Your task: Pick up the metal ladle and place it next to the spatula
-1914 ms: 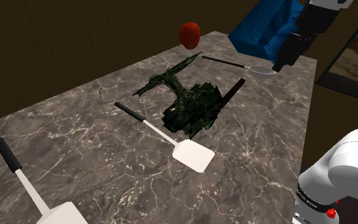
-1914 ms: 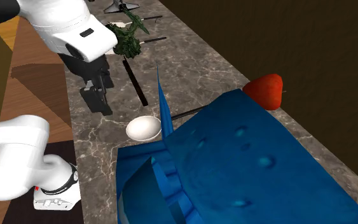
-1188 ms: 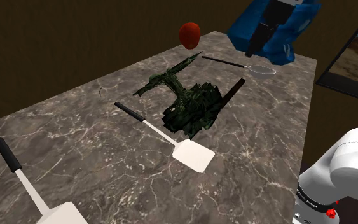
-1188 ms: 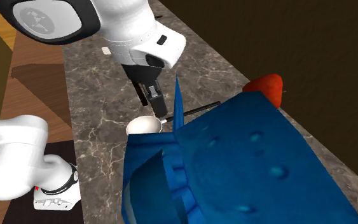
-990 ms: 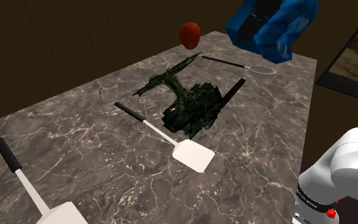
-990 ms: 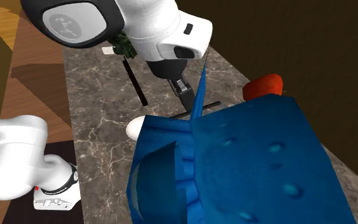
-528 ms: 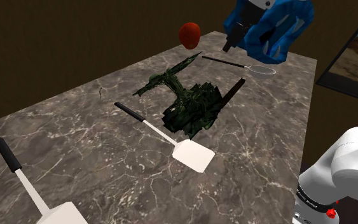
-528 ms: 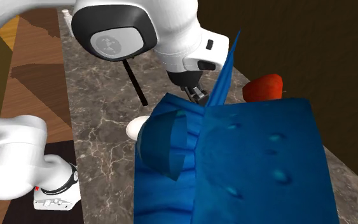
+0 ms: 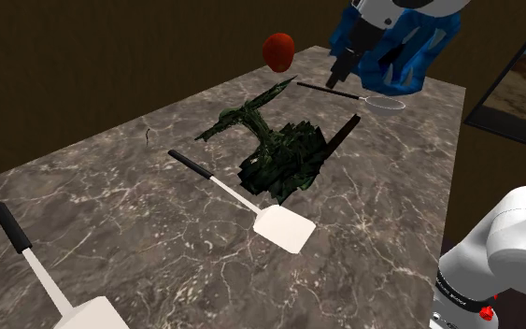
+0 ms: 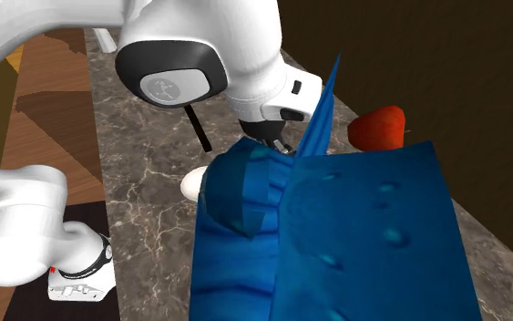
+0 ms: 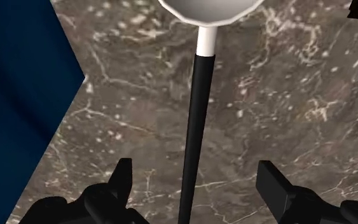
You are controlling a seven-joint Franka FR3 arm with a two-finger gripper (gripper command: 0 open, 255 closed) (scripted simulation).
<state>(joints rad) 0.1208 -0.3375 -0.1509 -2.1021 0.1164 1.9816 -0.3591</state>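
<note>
Two spatulas [image 9: 284, 229] [image 9: 88, 316], one ladle [image 11: 196, 108], one red fruit [image 9: 278, 50].

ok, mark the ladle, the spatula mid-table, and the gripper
ladle [image 11: 198, 108], wrist view, on its black handle.
spatula mid-table [image 9: 284, 228], shoulder view, on its white blade.
gripper [image 11: 195, 170], wrist view, midway between its open fingertips, astride the handle.

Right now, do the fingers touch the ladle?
Apart. The wrist view shows the ladle between the open fingers, with marble visible on both sides.
</note>
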